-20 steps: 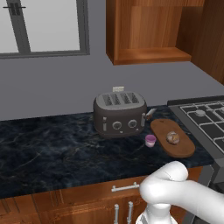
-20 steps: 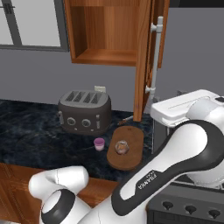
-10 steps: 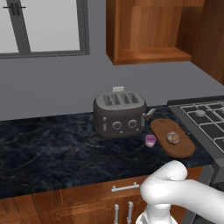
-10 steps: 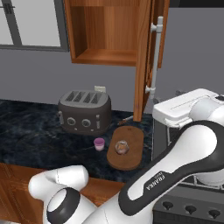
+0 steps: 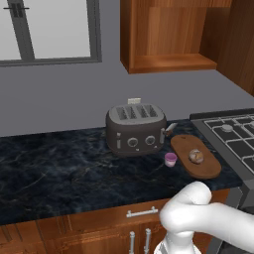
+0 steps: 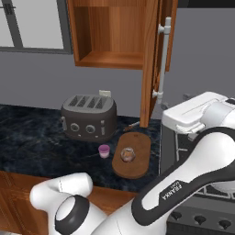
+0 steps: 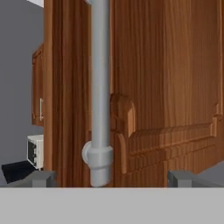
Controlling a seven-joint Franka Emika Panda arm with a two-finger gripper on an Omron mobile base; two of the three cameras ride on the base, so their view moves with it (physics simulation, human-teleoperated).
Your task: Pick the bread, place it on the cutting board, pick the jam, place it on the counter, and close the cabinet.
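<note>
Reddish-brown wood marks both the board (image 6: 132, 156) and the wall cabinet (image 6: 110, 32), the two things that frame the state of the task. We see the bread (image 6: 127, 154) lying on the board, near its middle, and the jam (image 6: 104, 151) standing on the dark stone table (image 6: 32, 137) just beside the board and in front of the toaster (image 6: 89, 117); the same layout appears from the other side, with the jam (image 5: 170, 159) between the toaster (image 5: 136, 129) and the board (image 5: 196, 156). We judge, therefore, that both placing steps are done and that only the closing of the cabinet is left. The cabinet door (image 6: 151, 59) stands open, roughly edge-on to the right base camera, with its shelf bare. The hand camera looks straight at the panelled door face (image 7: 175, 87) and at the grey bar handle (image 7: 99, 87), which runs up the picture just left of centre, with its lower mount in sight. The two fingertips of the jaws (image 7: 111, 178) stand well apart at the bottom of that view, spread wide and gripping nothing, with the handle's lower end between them. We judge the next move to be a push on the door to swing it shut.
</note>
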